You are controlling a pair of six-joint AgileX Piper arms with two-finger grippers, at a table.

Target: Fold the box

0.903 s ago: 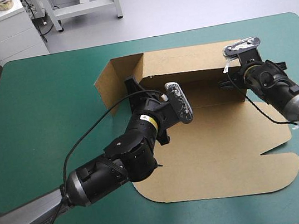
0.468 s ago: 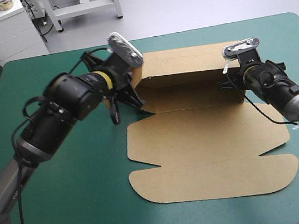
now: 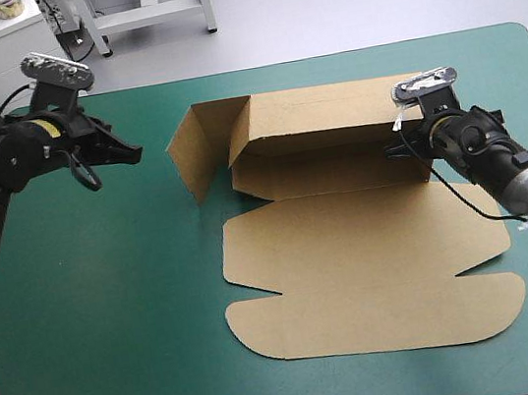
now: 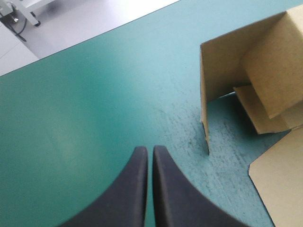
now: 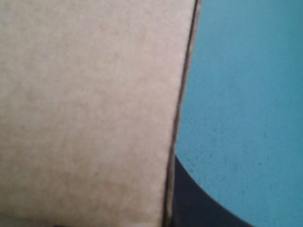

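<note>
Brown box [image 3: 362, 252] half-formed on the teal-green table [image 3: 115, 329], back wall raised. Left gripper [image 4: 147, 151], fingers pressed together, hovers empty, the box's loose end flap well ahead of its tips. Right gripper [image 3: 408, 146] seems clamped on the opposite end wall, board between its fingers, likely steadying it upright.

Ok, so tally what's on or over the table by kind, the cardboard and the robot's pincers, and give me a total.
Brown box: 1
Black pincers: 2 (left pincer, right pincer)
Total: 3
</note>
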